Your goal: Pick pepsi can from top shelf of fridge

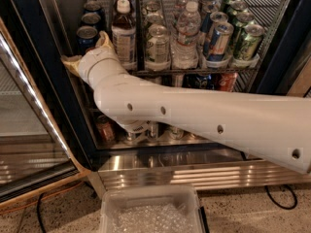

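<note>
Three dark blue pepsi cans stand in a row in the left lane of the top shelf (pixel 194 72) of the fridge (pixel 29 47); the front pepsi can (pixel 86 35) is nearest me. My gripper (pixel 86 49) reaches in from the lower right on its white arm (pixel 194 118). It is open, one tan fingertip (pixel 69 61) left of the front can and the other (pixel 103 38) on its right. The can's lower part is hidden behind the gripper.
A brown bottle (pixel 124 33), green cans (pixel 158 45), water bottles (pixel 187 38) and silver-blue-red and green cans (pixel 218 40) fill the other lanes. Lower racks hold small cans (pixel 104 128). The open glass door (pixel 24 130) stands left. A plastic bin (pixel 150 210) sits on the floor.
</note>
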`<state>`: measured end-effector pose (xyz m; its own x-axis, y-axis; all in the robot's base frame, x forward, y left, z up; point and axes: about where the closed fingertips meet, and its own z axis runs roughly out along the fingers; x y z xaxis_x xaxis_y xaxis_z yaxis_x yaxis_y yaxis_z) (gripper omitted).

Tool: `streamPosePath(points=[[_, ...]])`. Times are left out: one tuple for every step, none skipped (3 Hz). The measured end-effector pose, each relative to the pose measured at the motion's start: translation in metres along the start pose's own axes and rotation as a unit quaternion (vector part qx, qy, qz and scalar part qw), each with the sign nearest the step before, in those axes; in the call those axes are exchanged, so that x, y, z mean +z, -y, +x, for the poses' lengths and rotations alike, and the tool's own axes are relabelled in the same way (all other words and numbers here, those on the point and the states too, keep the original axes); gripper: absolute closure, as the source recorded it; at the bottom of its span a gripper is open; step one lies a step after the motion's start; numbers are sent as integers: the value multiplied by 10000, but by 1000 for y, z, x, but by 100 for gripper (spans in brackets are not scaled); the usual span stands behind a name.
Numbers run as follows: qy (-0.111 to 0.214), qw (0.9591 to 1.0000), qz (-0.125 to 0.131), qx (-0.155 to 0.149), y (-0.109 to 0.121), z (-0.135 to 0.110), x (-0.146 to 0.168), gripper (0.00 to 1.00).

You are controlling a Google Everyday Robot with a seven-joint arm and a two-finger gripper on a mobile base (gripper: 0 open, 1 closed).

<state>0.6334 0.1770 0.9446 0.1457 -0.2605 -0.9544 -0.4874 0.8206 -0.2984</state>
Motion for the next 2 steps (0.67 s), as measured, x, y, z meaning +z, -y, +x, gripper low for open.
streamPosePath(points=[[-20,9999,139,41,-2,5,4,29],[-40,9996,249,93,-2,11,8,29]])
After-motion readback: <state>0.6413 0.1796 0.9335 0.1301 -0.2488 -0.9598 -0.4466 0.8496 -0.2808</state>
